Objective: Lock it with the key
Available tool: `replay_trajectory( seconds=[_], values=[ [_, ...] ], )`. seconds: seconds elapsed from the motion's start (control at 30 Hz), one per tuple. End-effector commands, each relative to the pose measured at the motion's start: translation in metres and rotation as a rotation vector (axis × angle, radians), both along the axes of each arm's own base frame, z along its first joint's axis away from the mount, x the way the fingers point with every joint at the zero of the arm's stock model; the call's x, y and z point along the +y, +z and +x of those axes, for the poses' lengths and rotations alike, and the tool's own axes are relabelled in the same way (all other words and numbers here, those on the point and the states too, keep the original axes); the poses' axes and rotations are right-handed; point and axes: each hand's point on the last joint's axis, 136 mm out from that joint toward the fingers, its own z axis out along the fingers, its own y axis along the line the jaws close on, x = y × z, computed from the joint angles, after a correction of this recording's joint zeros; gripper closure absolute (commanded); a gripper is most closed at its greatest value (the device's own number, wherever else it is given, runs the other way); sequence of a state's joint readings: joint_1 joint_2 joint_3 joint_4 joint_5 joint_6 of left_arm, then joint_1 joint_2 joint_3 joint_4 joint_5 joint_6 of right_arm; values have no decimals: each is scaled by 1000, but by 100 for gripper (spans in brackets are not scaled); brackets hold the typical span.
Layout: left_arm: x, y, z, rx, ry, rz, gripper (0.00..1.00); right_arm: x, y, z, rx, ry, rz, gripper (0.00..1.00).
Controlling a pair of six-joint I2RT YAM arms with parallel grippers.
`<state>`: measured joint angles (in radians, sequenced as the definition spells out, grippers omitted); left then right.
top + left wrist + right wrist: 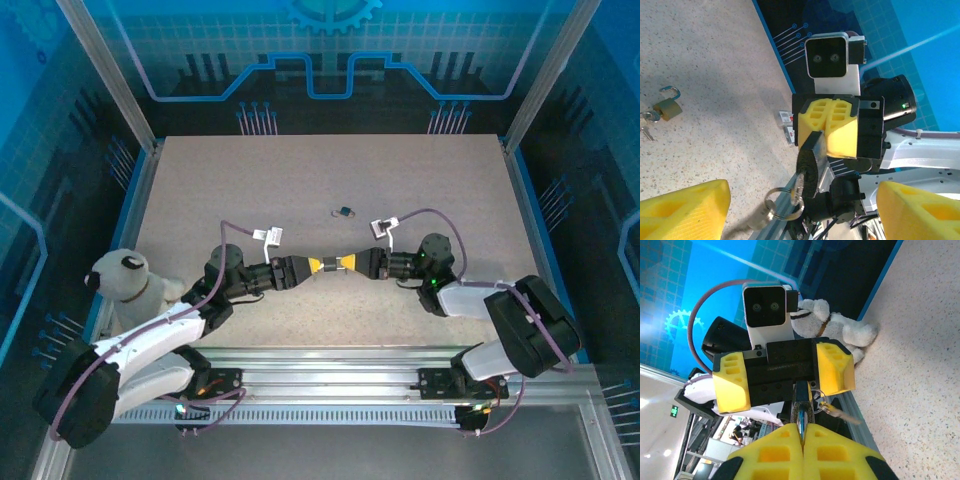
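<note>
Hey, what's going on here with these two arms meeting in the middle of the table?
The right pincer is shut on a dark padlock, held clear of the table, with a key ring dangling from the lock's lower end. The left pincer faces it, open, its fingers to either side of the lock and gripping nothing. A second, brass padlock lies on the table further off.

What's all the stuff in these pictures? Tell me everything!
dark padlock: one, black, held up between the arms
key ring: one, silver, hanging from the dark padlock
brass padlock: one, gold, lying on the table
keys: small bunch, silver, beside the brass padlock
plush dog: one, white, table's left edge
table: one, speckled beige
left gripper: one, yellow jaws open
right gripper: one, yellow jaws shut on the dark padlock
</note>
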<state>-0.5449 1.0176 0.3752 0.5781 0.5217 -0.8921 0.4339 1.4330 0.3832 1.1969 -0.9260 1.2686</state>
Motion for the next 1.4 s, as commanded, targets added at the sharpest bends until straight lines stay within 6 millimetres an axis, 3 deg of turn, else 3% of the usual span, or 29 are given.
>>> replay_trajectory(
  seconds=[0.0,0.7,1.0,1.37],
  values=[
    [-5,24,-1,-65,-38,-39,26,6,17,-2,-69,38,34,100],
    [-19,24,-10,-74,-111,-37,54,11,14,-4,-55,63,33,100],
    [-11,19,-8,-106,-66,50,50,12,16,-6,-60,77,37,100],
    [-14,24,-12,-115,-86,28,58,15,17,-9,-66,95,42,100]
  ],
)
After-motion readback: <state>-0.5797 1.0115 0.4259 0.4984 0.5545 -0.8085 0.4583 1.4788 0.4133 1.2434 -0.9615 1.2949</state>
